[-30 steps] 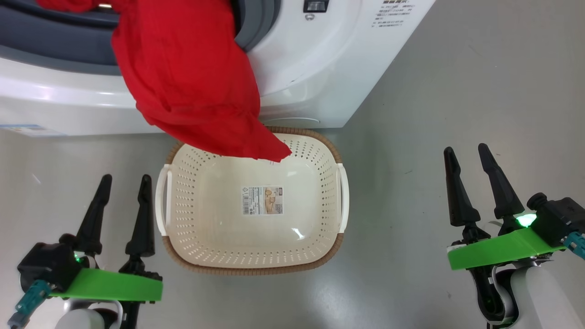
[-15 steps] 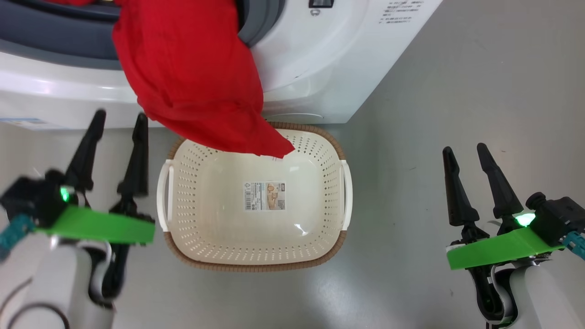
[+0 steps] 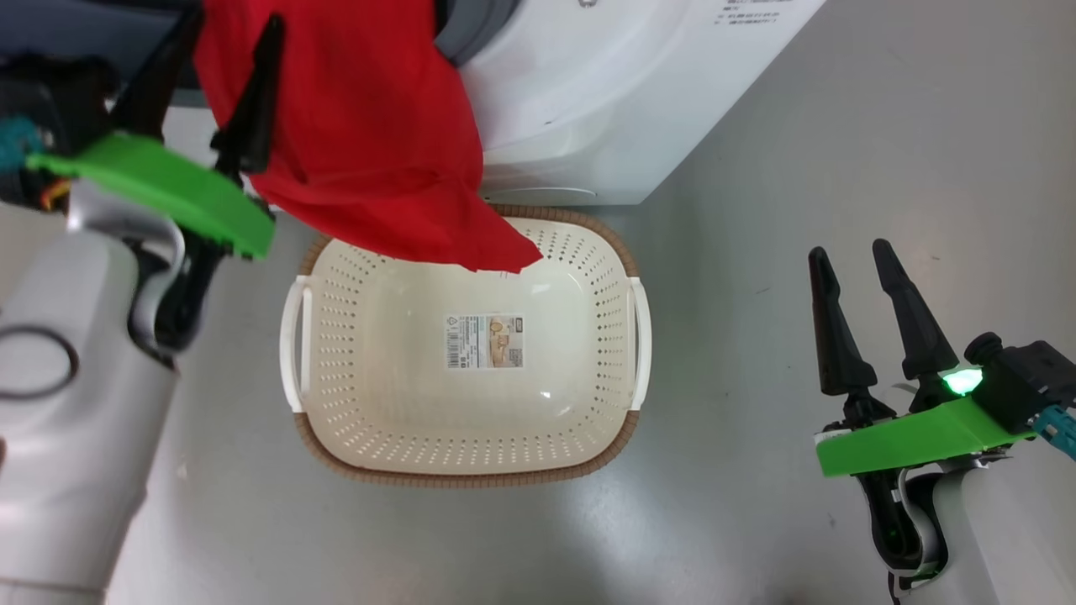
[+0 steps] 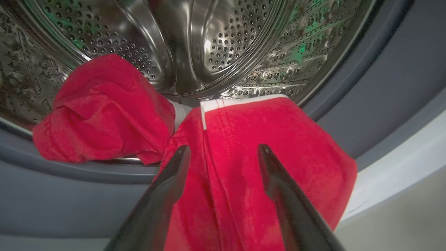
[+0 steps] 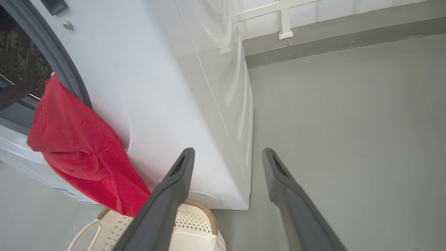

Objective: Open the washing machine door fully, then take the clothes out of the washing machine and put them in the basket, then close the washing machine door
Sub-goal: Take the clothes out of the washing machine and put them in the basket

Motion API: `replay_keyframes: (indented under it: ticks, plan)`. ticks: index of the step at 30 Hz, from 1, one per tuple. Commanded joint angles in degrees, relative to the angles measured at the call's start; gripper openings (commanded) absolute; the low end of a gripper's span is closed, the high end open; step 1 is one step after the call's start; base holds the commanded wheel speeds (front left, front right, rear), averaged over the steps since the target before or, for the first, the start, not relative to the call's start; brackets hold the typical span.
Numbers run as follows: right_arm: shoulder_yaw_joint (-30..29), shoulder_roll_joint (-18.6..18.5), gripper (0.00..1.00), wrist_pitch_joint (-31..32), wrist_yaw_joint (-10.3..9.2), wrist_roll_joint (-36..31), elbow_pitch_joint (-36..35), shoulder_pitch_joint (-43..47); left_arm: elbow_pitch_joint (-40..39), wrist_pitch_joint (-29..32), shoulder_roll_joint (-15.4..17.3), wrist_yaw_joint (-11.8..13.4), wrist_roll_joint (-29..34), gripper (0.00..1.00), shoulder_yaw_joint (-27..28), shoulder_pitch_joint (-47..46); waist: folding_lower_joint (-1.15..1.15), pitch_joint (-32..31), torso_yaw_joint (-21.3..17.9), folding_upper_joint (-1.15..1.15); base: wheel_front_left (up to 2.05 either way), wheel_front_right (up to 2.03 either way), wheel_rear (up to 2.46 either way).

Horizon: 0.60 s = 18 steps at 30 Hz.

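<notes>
At the drum (image 4: 209,42) mouth, our left pincer (image 4: 223,150) has come up from beside the basket (image 3: 471,481); jaws wide, astride the clothes (image 3: 361,126) (hem dangling over basket, nothing gripped); right pincer (image 3: 850,249) released; grasp next, we reckon.

Setting: laundry corner; home or mock-up, cannot tell which.
Evidence:
- big white boxy front-loading washing machine (image 5: 156,87), with perforated steel drum (image 4: 223,38)
- small cream perforated plastic basket (image 3: 555,353), brown woven-look rim, on the floor just before it
- bare smooth grey floor (image 5: 348,122)
- grey base band along white wall (image 5: 348,31)
</notes>
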Motion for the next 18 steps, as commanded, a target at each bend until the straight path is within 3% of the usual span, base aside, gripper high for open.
replay_keyframes:
  ticks: [1,12,18]
  plan:
    - [1.5,-0.2,1.0,-0.4,0.36,0.2,-1.3,0.0,0.3,0.7,3.0,0.1,-1.1,1.0,0.7,-1.9,0.0,0.4,-0.4,0.0,0.0,0.0,0.0]
    - [2.4,-0.2,1.0,-0.4,0.36,1.0,-1.5,-0.4,14.6,8.6,3.7,0.1,-8.2,1.0,-7.3,-13.3,0.0,1.5,-2.3,0.0,0.0,0.0,0.0]
    - [2.9,-0.2,1.0,-0.4,0.36,1.3,-1.7,-0.2,19.1,9.1,3.5,0.1,-10.9,1.0,-11.1,-15.8,0.0,1.5,-3.3,0.0,0.0,0.0,0.0]
